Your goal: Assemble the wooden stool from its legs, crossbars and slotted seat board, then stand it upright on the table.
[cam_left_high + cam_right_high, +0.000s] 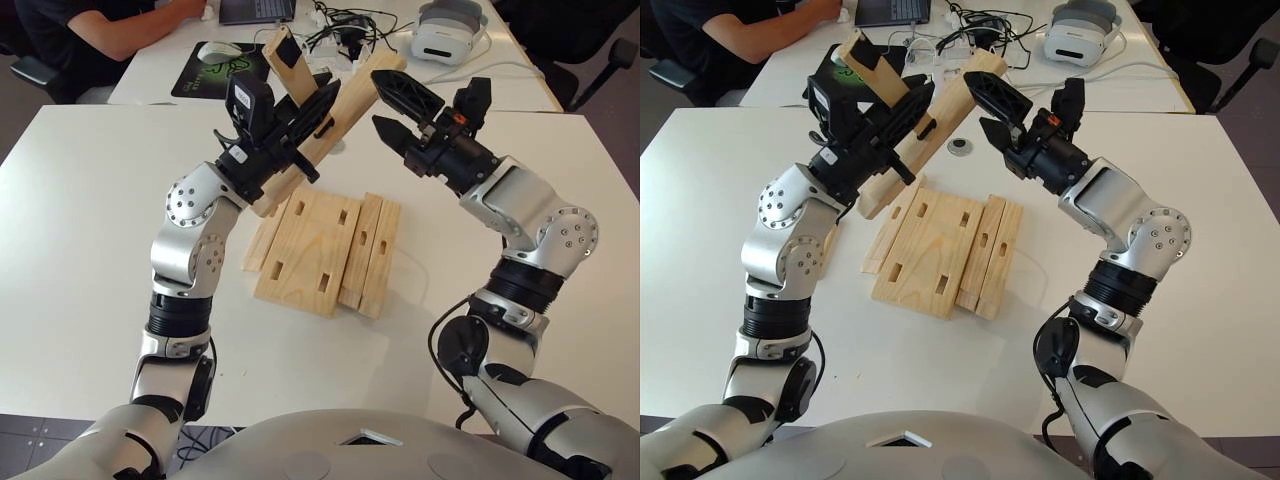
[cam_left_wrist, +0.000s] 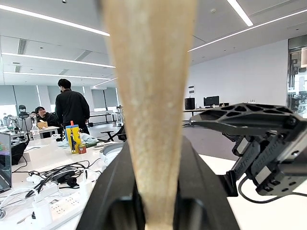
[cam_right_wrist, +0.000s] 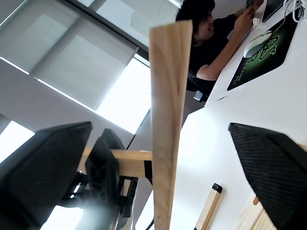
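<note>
While left jaws clamp the black-patched piece joined to the wooden leg [image 1: 352, 108], long axis slanting up rightward, right jaws apart around its top.

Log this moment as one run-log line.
left end effector: shut on black-patched piece joined to wooden leg, raised | right end effector: open at leg's upper end | slotted seat board: flat on table

A large white table [image 1: 80, 200] spans the foreground, with a small dark round disc [image 1: 960, 149] near its far edge. On the white desk [image 1: 500, 85] behind sit a white headset [image 1: 450, 30], tangled black cables [image 1: 345, 25], a dark laptop [image 1: 257, 10] (cut off by the frame) and a white mouse [image 1: 218, 50] on a black-and-green mat [image 1: 205, 72].
</note>
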`<state>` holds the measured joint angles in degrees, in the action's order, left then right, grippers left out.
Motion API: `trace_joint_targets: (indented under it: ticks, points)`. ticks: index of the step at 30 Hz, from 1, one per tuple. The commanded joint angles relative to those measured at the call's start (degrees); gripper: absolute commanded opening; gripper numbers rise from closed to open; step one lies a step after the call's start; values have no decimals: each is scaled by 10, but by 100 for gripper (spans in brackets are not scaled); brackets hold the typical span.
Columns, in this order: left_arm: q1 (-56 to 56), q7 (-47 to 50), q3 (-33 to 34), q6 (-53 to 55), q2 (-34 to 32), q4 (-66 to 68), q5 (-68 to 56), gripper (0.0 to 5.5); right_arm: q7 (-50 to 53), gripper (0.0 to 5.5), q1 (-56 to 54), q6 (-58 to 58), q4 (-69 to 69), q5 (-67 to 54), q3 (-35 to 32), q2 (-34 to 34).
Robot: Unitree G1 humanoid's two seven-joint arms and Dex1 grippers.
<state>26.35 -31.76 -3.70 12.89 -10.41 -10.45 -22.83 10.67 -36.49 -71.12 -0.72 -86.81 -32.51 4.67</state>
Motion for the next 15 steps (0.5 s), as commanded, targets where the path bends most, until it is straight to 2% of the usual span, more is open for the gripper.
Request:
trace_joint_targets:
  ticks: [1,7,15]
  points:
    - [-9,-2,-18,-7,5,-12,12,41,40,540,-6,42,-2,-37,34,-4]
    - [-15,1,-33,-7,10,-15,23,41,66,540,7,95,-5,-49,76,-6]
    - [-21,5,-45,-31,4,-11,63,41,90,421,25,129,-5,-52,101,17]
